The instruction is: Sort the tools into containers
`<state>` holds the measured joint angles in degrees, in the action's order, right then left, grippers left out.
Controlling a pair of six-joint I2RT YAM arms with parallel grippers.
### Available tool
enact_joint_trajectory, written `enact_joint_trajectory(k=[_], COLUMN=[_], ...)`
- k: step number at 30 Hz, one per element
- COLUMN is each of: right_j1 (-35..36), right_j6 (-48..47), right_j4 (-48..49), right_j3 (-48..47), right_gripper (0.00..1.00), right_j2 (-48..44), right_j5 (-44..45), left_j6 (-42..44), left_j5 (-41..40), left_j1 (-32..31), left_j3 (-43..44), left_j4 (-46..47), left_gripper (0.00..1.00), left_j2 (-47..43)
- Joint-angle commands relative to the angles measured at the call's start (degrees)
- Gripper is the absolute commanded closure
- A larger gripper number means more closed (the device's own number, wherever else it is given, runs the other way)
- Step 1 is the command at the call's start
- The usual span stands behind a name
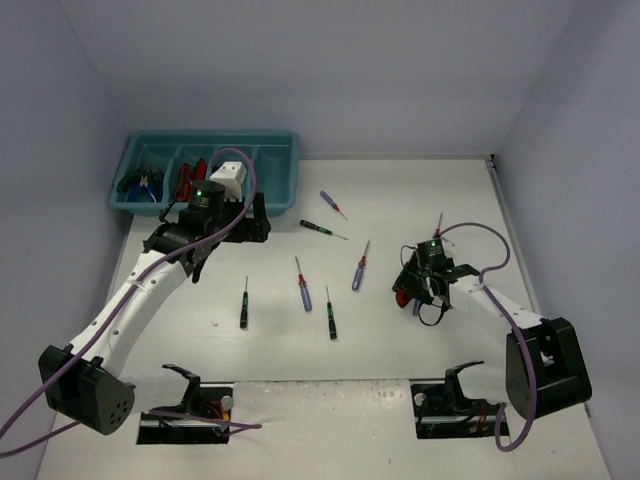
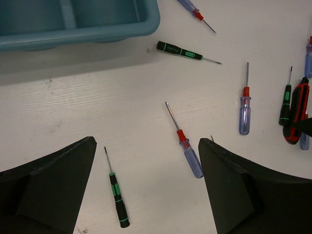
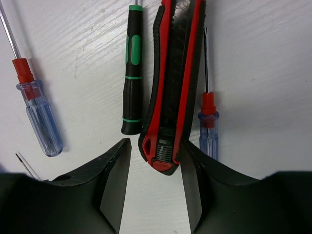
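Right hand (image 3: 156, 156): open, one finger on each side of the butt end of the red-and-black utility knife (image 3: 173, 87), with no clear contact visible on either side. In the wrist view the knife's long axis runs 12 to 6 o'clock, butt at 6, so the fingers face each other at 9 and 3 across its narrow width. That looks like the right alignment for a closing grip. Crowding: a green-handled screwdriver (image 3: 132, 73) lies parallel and just beside the knife at 9 o'clock. A blue-handled screwdriver (image 3: 208, 122) lies parallel at 3 o'clock, its handle end tucked by the right-side finger. Judgement: either one could be pinched or dragged along when the hand closes. In the overhead view the knife (image 1: 402, 296) lies on the bench (image 1: 500, 230) under the right hand (image 1: 425, 285). The teal tray (image 1: 292, 165) sits well apart, toward 10 o'clock from it, and red-handled items are already in one of its compartments. Left hand (image 2: 146, 161): open, gripping nothing, hanging over loose screwdrivers just in front of the tray wall (image 2: 97, 31). It is the nearer hand to the tray, while the right hand is the nearer to the knife. Carrying the knife over would be a long reach toward 10 o'clock.
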<state>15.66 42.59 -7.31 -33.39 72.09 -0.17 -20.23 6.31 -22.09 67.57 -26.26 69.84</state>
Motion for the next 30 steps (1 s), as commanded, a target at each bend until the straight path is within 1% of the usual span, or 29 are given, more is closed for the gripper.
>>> enact_joint_trajectory(k=[1, 8, 18, 23, 25, 27, 30], right_j1=[1.3, 1.4, 1.4, 1.4, 1.4, 1.4, 1.8], right_j6=[2.6, 4.0, 6.1, 5.8, 5.4, 5.2, 4.5], right_j4=[2.0, 2.0, 1.8, 1.9, 1.9, 1.9, 1.8], right_j3=[-1.0, 0.0, 1.9, 1.2, 0.8, 0.4, 0.4], right_gripper=[0.59, 0.59, 0.49, 0.48, 0.52, 0.61, 0.79], right_j2=[1.7, 3.9, 4.6, 5.0, 5.4, 5.3, 4.3], right_j5=[3.5, 5.2, 5.7, 6.6, 7.1, 7.4, 8.3], left_j6=[-0.6, -0.2, -0.5, -0.6, -0.8, -1.1, -1.5], left_j5=[-0.4, -0.6, -0.4, -0.7, -0.7, -0.6, -0.3], left_j1=[-0.5, -0.5, -0.5, -0.5, -0.5, -0.5, -0.5], left_j3=[0.4, 0.0, -0.8, -1.3, -1.6, -1.9, -2.2], left_j4=[0.5, -0.2, -0.2, -0.3, -0.3, -0.3, -0.2], left_gripper=[0.15, 0.15, 0.15, 0.15, 0.15, 0.16, 0.15], left_j2=[-2.2, -3.0, -3.6, -4.5, -4.9, -5.2, -6.0])
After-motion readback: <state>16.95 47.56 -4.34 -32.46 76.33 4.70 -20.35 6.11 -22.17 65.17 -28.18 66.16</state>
